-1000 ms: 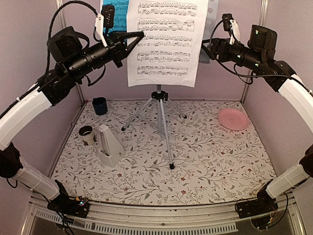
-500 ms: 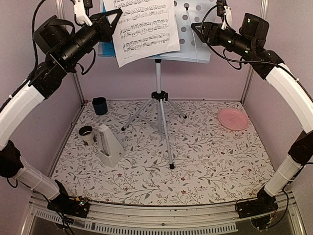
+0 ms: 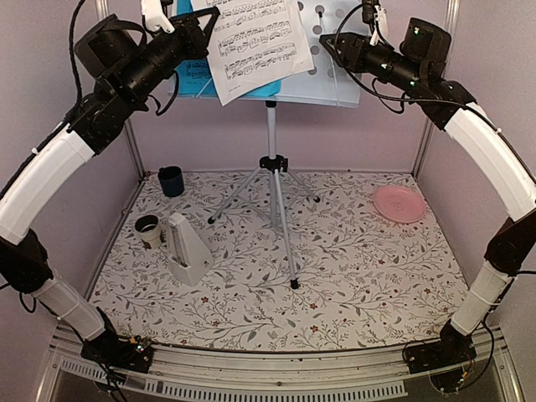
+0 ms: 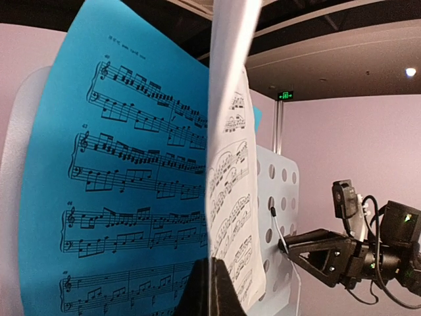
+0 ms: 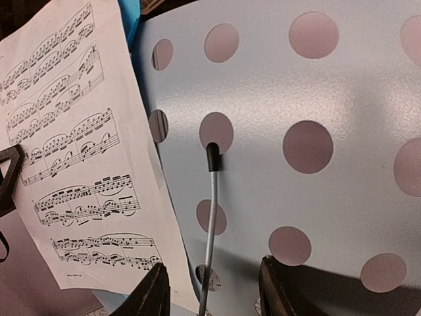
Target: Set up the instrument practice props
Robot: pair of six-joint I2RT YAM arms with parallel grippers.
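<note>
The left gripper (image 3: 207,17) is closed on the left edge of the white music sheet (image 3: 260,40), and the left wrist view shows its dark fingers (image 4: 212,289) pressed together with the paper rising from them almost edge-on, so most of the print is hard to read there. The sheet hangs tilted in front of the music stand (image 3: 335,59). Whether its bottom edge touches the stand's ledge cannot be told. Behind it the blue music sheet (image 3: 194,77) lies against the left part of the stand. From above it is mostly covered by the white sheet and the left arm, though the left wrist camera sees its face plainly. The top edge of the overhead view cuts off the upper parts of both sheets and of the stand. The right gripper (image 5: 212,289) is close to the perforated panel, its jaws partly apart and gripping nothing. A thin wire page holder (image 5: 210,204) runs down between its fingers (image 5: 152,291), and the wire's black upper tip is in view. The stand's silver tripod (image 3: 276,197) rests on the flowered table (image 3: 368,285). The metronome (image 3: 186,248) stands upright at the left, with a small pale cup (image 3: 147,228) just beside it that is too small to make out further. A dark blue cup (image 3: 171,181) sits in the far left corner and a pink plate (image 3: 399,203) at the right.
</note>
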